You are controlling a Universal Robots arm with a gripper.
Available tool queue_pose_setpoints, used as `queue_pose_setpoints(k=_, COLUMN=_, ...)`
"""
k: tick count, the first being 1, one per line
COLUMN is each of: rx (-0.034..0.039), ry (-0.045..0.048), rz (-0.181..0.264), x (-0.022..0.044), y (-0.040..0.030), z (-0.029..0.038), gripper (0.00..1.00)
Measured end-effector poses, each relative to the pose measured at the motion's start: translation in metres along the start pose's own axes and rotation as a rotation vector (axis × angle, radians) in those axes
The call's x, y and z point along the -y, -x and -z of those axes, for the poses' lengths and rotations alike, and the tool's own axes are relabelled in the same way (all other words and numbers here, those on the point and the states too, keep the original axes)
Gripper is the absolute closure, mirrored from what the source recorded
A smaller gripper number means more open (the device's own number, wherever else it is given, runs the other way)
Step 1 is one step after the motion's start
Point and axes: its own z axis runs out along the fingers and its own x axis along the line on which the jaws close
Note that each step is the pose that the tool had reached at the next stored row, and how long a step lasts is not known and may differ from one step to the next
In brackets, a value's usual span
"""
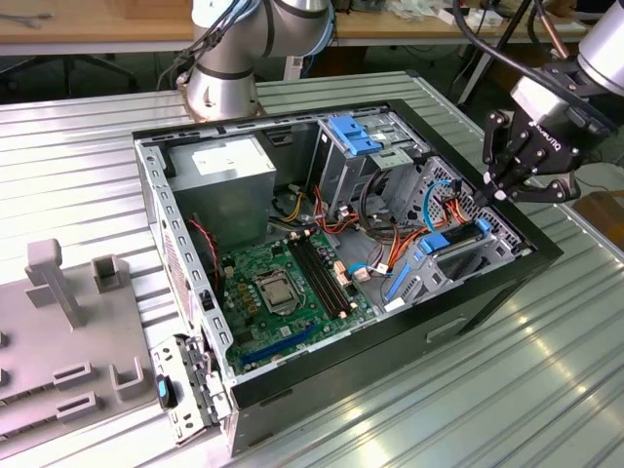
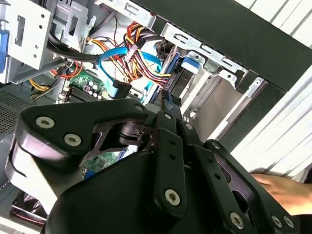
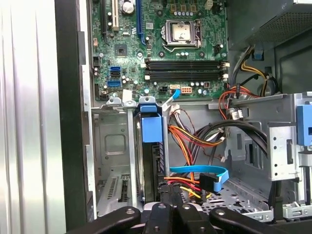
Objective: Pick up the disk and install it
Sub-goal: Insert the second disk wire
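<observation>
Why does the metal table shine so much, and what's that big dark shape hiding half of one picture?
In the exterior view, overhead light glares in bright patches off the ribbed table. In the second wrist view, the dark shape is the gripper itself, near the lens; the computer case behind it stays well lit.

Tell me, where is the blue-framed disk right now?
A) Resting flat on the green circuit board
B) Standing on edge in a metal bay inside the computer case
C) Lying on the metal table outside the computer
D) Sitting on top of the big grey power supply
B: in the first wrist view the disk stands on edge between the walls of a metal bay inside the case, just ahead of the gripper.
</observation>
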Motion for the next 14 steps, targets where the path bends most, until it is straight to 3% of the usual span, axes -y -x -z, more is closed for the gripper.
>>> queue_pose_setpoints(k=1, rx=-0.0045, ry=-0.0002, rz=0.000, x=-0.0001, y=0.0006, z=0.0017, gripper=0.89)
queue_pose_setpoints(k=3, rx=-0.0332, ry=-0.0053, rz=0.000, x=-0.0015, y=0.0073, z=0.0055, gripper=0.89)
queue_pose_setpoints(k=4, rx=-0.0784, ry=-0.0159, rz=0.000, x=-0.0020, y=0.0110, z=0.0068, gripper=0.89)
queue_pose_setpoints(k=6, rx=-0.1078, ry=-0.0183, rz=0.000, x=-0.0027, y=0.0141, z=0.0107, gripper=0.89)
queue_pose_setpoints(k=7, rx=-0.1305, ry=-0.0208, rz=0.000, x=-0.0031, y=0.0174, z=0.0116, gripper=0.89)
queue_pose_setpoints(k=8, rx=-0.1583, ry=-0.0240, rz=0.000, x=-0.0035, y=0.0211, z=0.0115, gripper=0.89)
queue_pose_setpoints(k=9, rx=-0.1632, ry=-0.0242, rz=0.000, x=-0.0038, y=0.0220, z=0.0113, gripper=0.89)
queue_pose_setpoints(k=11, rx=-0.1651, ry=-0.0243, rz=0.000, x=-0.0045, y=0.0232, z=0.0113, gripper=0.89)
queue_pose_setpoints(k=12, rx=-0.1744, ry=-0.0254, rz=0.000, x=-0.0048, y=0.0250, z=0.0110, gripper=0.89)
queue_pose_setpoints(k=13, rx=-0.2092, ry=-0.0304, rz=0.000, x=-0.0051, y=0.0294, z=0.0106, gripper=0.89)
queue_pose_setpoints(k=14, rx=-0.2249, ry=-0.0318, rz=0.000, x=-0.0054, y=0.0316, z=0.0104, gripper=0.89)
